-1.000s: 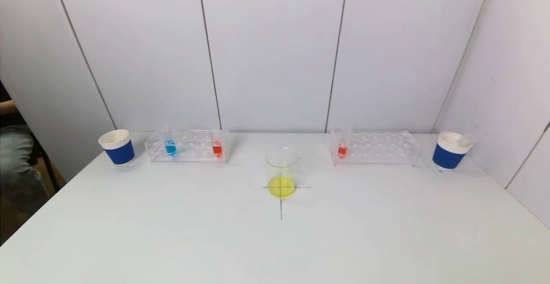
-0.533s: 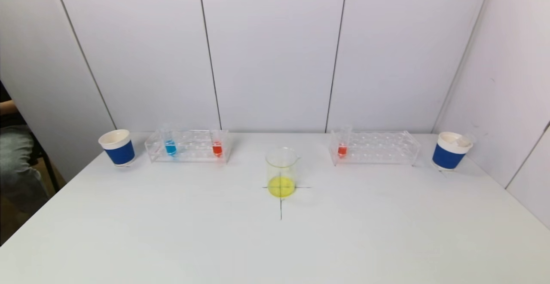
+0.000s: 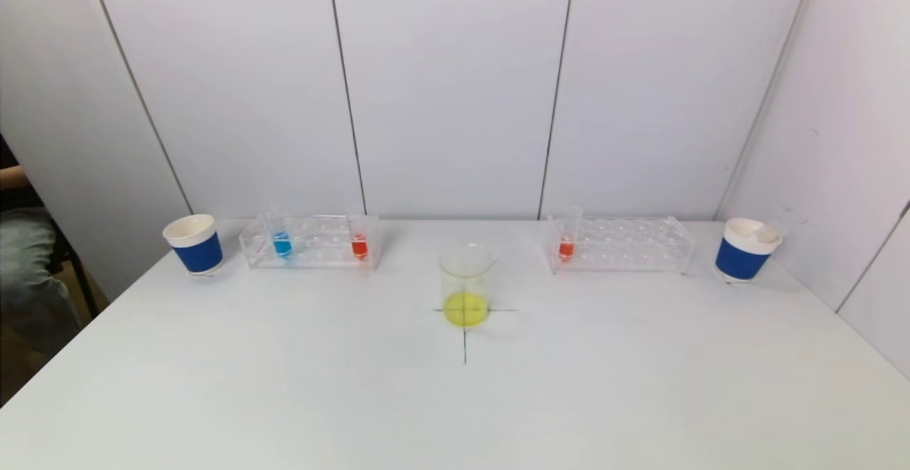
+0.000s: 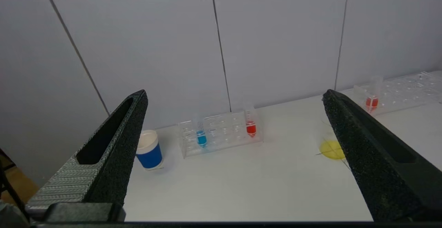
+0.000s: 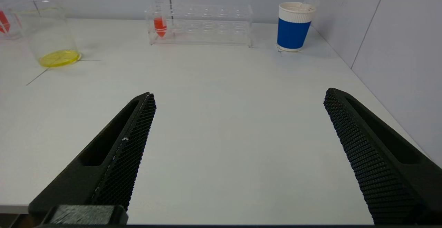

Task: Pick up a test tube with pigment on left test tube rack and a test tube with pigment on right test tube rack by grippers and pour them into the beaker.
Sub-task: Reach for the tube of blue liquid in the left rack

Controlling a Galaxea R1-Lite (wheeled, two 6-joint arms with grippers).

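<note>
Stage: nothing grasped yet; both arms held back at the near edge of the worktop (image 3: 284,385), out of the head view.
Left gripper (image 4: 234,100): fingers (image 4: 114,145) spread wide apart, empty, aimed at the far left of the worktop.
Right gripper (image 5: 238,95): fingers (image 5: 117,152) spread wide apart, empty, low over the near right of the worktop.
Left rack (image 3: 311,242): far left, holds 2 upright tubes, blue tube (image 3: 281,242) at its outer end, red tube (image 3: 359,244) at its inner end.
Right rack (image 3: 620,244): far right, holds 1 upright orange-red tube (image 3: 566,245) at its inner end.
Beaker (image 3: 466,285): centre, on a drawn cross, between the racks and nearer the robot; thin yellow layer inside.
Cups: blue paper cup (image 3: 193,243) outside the left rack, another blue cup (image 3: 743,249) outside the right rack.
Key relation: each tube stands well ahead of its own arm's fingers, long axis vertical; the left arm is nearer the left rack, the right arm nearer the right.
Judgement: fingers likely need to straddle each tube's upper part above the rack, then lift straight up.
</note>
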